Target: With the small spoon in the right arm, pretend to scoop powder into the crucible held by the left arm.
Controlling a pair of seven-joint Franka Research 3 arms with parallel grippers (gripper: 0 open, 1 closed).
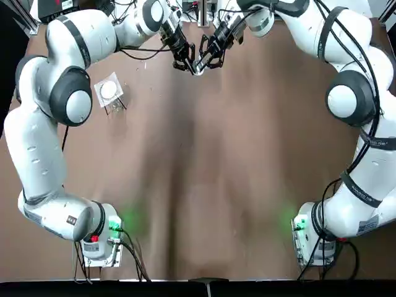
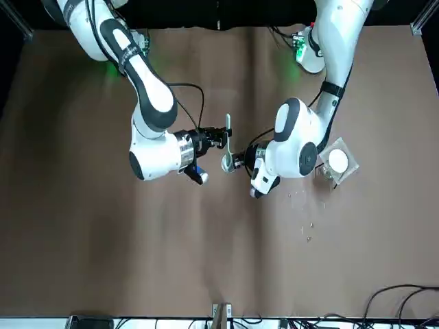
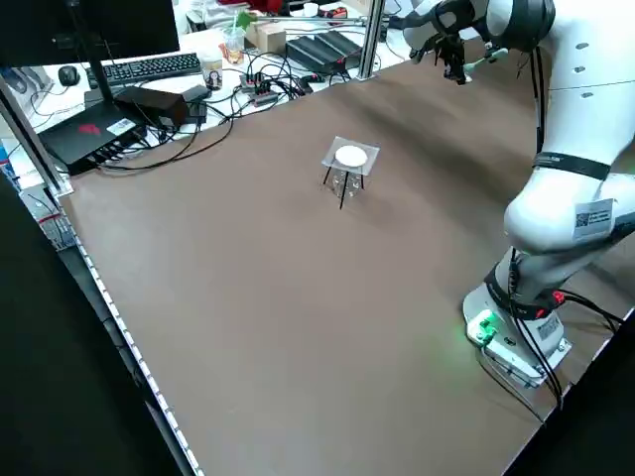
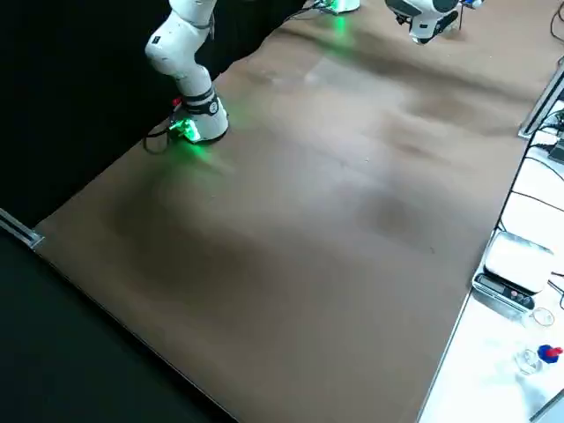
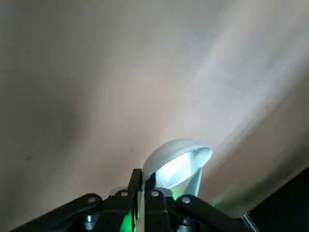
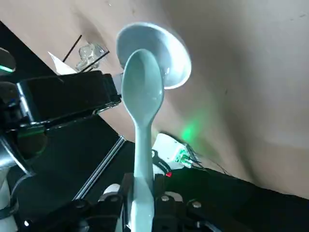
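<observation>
Between right gripper (image 6: 142,187) jaws, spoon (image 6: 141,94) handle

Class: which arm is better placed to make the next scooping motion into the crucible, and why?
Right: the right tool grips the spoon, bowl close to the crucible in the left tool.

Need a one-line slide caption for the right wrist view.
Right pincer holds the small spoon, its bowl lined up in front of the crucible gripped by the left pincer.
</observation>
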